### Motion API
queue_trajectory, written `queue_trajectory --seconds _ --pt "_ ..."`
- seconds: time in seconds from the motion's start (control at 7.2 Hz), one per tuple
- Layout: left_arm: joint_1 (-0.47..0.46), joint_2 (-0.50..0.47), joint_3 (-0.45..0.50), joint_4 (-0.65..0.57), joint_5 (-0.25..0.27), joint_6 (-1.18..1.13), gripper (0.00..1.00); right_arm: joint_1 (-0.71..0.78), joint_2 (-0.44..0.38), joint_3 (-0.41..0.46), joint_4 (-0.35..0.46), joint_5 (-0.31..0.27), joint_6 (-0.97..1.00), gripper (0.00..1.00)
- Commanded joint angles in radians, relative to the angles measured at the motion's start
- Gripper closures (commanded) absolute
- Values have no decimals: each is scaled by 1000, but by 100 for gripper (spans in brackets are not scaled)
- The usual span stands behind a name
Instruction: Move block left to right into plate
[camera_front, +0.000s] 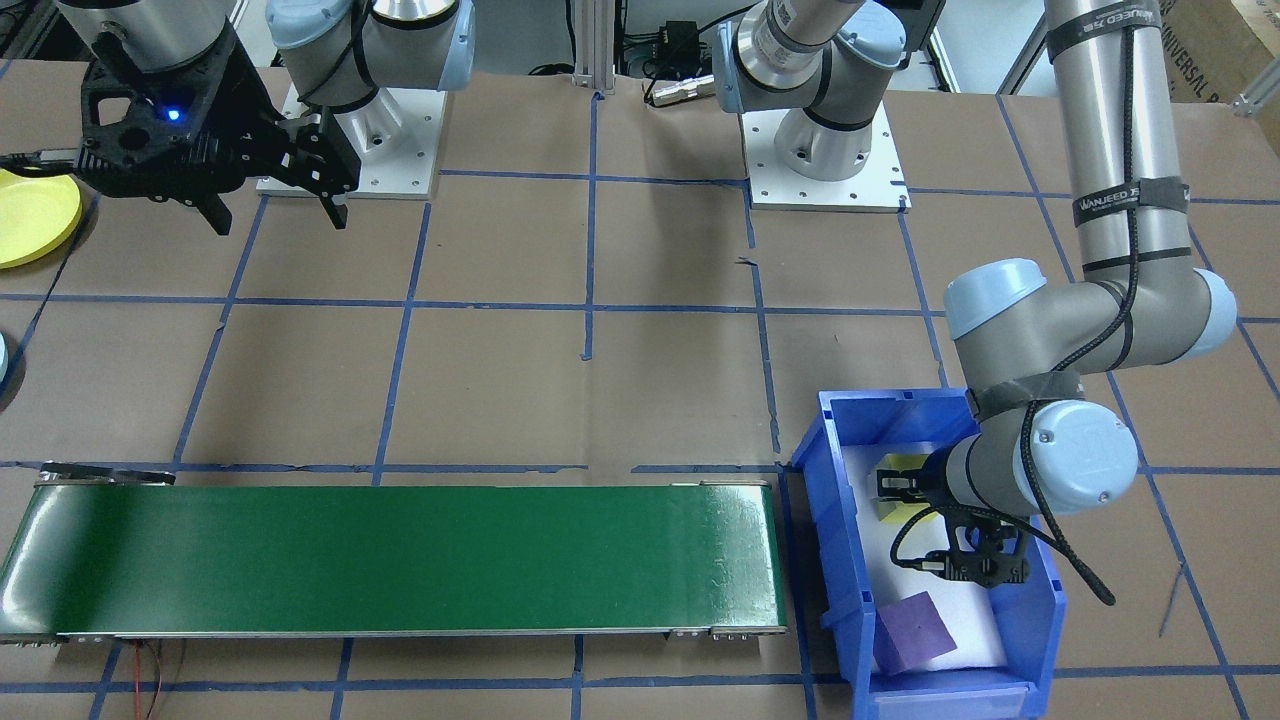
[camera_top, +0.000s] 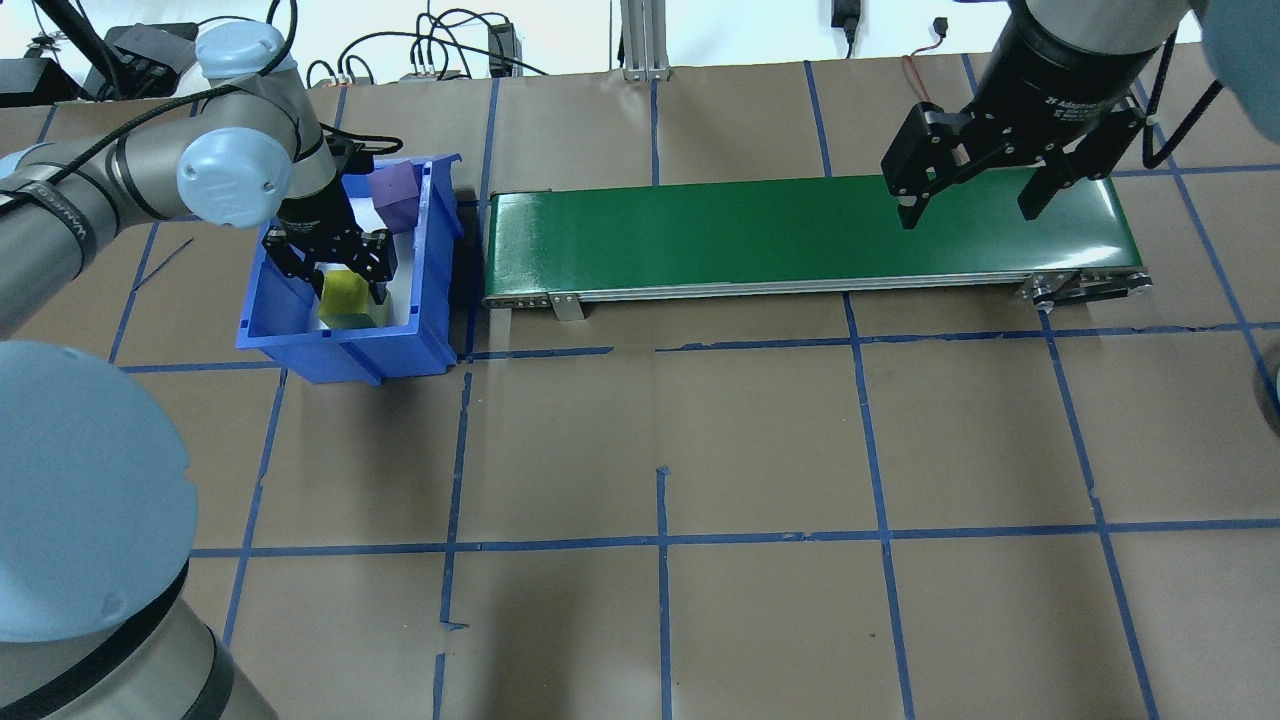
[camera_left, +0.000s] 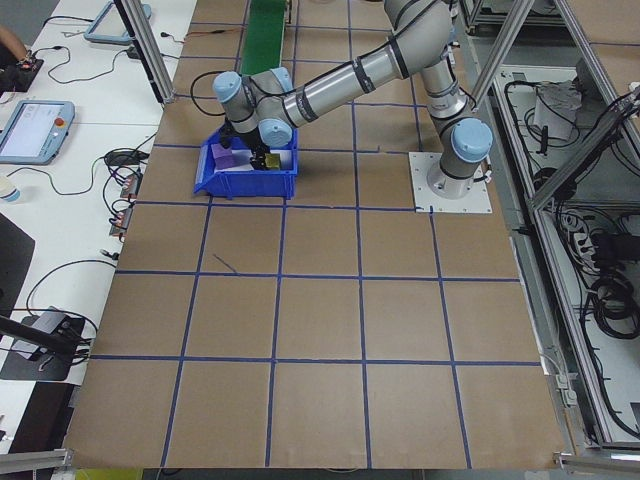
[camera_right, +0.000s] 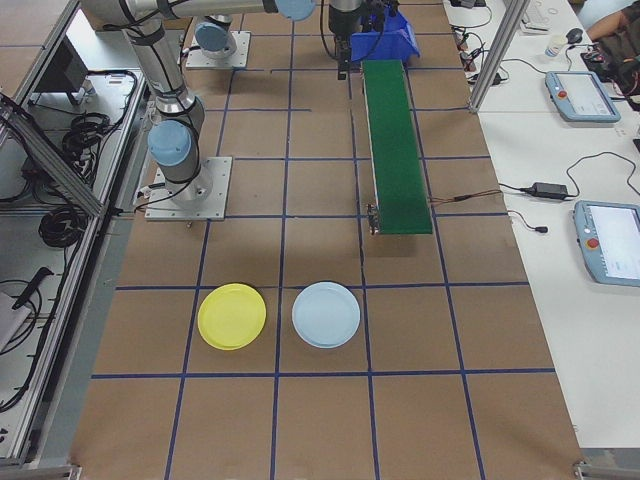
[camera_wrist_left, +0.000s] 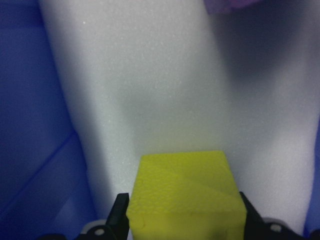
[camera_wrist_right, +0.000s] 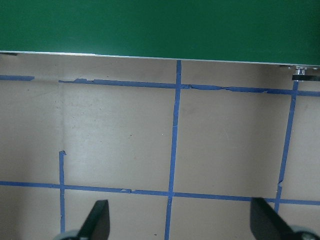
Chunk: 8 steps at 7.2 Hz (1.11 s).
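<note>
Blue bin (camera_top: 440, 240) walls surround the purple block (camera_top: 393, 192) and the yellow block (camera_top: 345, 296); green conveyor (camera_top: 800, 235) lies bare.

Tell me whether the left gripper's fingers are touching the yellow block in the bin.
Touching. The left wrist view shows both fingers pressed against the sides of the yellow block, with no gap visible.

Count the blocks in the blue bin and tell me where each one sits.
2. A yellow block sits between the left gripper's fingers at the bin's robot-side end; a purple block lies at the far end. The arm may hide others.
</note>
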<state>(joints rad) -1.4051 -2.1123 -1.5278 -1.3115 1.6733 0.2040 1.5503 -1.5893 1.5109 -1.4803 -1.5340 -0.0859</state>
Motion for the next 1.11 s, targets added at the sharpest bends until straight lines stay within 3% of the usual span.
queue_trajectory --seconds 0.0,0.56,0.83,0.97 --pt "0 3 -2 0 -3 -1 46 -1 0 0 0 0 0 0" --pt "-8 78 147 -26 -6 -3 49 -1 0 0 -2 2 0 0" --pt "-49 78 234 -25 -105 -29 49 1 0 0 -2 2 0 0" --pt "-116 71 242 -3 -109 -137 49 -1 0 0 -2 2 0 0"
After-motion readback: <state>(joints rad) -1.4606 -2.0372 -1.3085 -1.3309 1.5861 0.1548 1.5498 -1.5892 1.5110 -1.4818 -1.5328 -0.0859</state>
